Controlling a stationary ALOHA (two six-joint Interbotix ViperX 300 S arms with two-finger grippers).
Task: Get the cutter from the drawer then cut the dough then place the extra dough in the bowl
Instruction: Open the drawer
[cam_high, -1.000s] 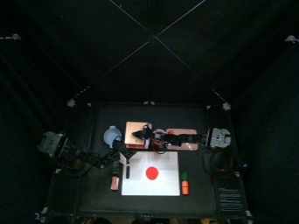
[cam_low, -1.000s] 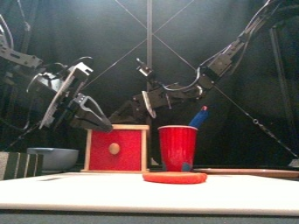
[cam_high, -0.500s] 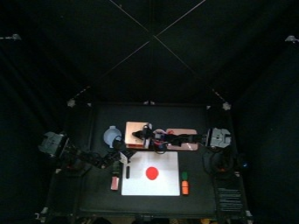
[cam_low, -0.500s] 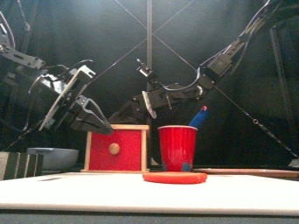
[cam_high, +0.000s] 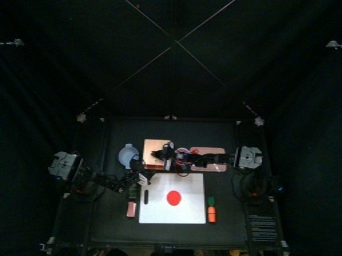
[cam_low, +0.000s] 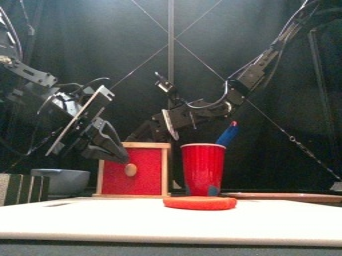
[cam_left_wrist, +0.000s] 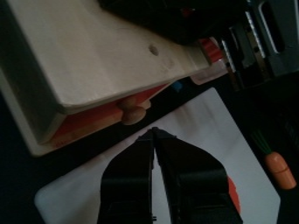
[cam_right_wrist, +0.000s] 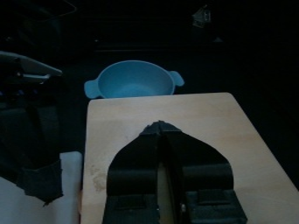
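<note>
The pale wooden box (cam_high: 155, 146) stands at the back of the table. Its red drawer front (cam_low: 134, 170) is closed, and the knob (cam_left_wrist: 132, 109) shows in the left wrist view. My left gripper (cam_left_wrist: 153, 133) is shut and empty, its tips just short of that knob, low in front of the box (cam_low: 120, 155). My right gripper (cam_right_wrist: 160, 128) is shut over the box's top (cam_right_wrist: 198, 149), reaching in from the right (cam_low: 168, 120). The red dough disc (cam_high: 173, 196) lies on the white cutting board (cam_high: 191, 213). No cutter is visible.
A blue-grey bowl (cam_high: 127, 155) sits left of the box. A red cup (cam_low: 203, 168) with a blue knife stands right of the box. A small pink and dark green toy lies at the board's left edge (cam_high: 131, 208) and an orange carrot at its right edge (cam_high: 211, 212).
My left gripper has come down and in toward the drawer front. The right arm, box and dough have not moved.
</note>
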